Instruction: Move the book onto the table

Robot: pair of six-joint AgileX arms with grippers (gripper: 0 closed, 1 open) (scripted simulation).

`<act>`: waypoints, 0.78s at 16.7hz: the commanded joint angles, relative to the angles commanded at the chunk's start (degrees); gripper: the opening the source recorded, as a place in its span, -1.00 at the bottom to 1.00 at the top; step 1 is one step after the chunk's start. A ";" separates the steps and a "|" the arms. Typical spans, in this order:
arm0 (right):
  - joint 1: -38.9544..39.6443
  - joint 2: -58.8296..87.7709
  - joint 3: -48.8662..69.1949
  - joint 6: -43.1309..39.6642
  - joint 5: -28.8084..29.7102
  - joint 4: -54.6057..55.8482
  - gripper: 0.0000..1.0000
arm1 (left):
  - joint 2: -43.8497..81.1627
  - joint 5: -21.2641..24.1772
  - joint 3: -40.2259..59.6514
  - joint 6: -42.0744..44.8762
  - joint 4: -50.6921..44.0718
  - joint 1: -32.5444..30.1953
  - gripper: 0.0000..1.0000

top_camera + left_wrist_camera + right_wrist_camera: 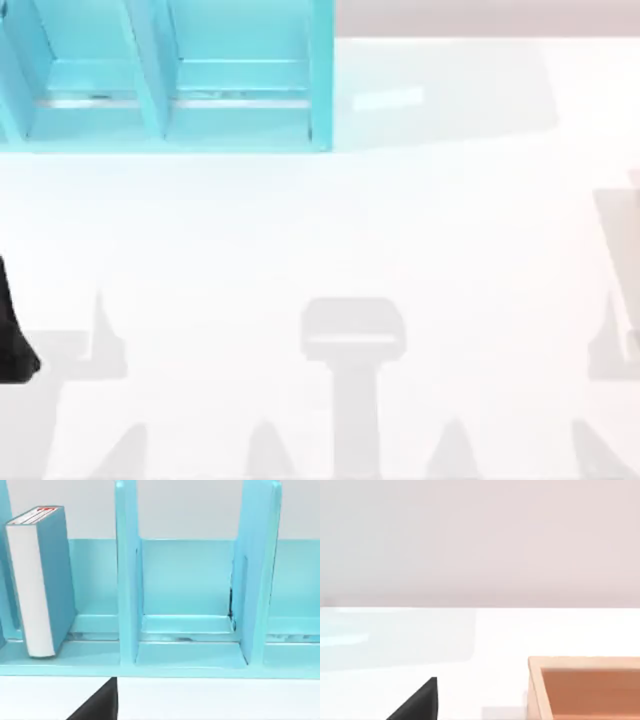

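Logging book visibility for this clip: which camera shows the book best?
The left wrist view: the book stands upright in a compartment of the turquoise shelf, white page edges facing the camera. The top view catches the shelf; the right wrist view looks across the table.

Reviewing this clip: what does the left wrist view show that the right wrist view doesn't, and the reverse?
Left wrist view alone: the teal-blue hardcover book with white page edges, standing upright in a compartment of the turquoise shelf unit with upright dividers. Right wrist view alone: an orange-brown open wooden box sitting on the table. Shared: the glossy white table, and a dark wedge of gripper at the lower edge of each view.
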 joint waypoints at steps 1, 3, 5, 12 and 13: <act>0.00 0.00 0.00 0.00 0.00 0.00 1.00 | 0.00 0.00 0.00 0.00 0.00 0.00 1.00; 0.00 0.00 0.00 0.00 0.00 0.00 1.00 | 0.57 0.23 0.38 0.00 0.44 0.12 1.00; 0.00 0.00 0.00 0.00 0.00 0.00 1.00 | 3.51 1.34 2.20 0.04 2.56 0.79 1.00; 0.00 0.00 0.00 0.00 0.00 0.00 1.00 | 31.55 9.55 14.76 0.84 17.69 7.50 1.00; 0.00 0.00 0.00 0.00 0.00 0.00 1.00 | 37.31 11.05 16.92 1.03 20.34 8.88 1.00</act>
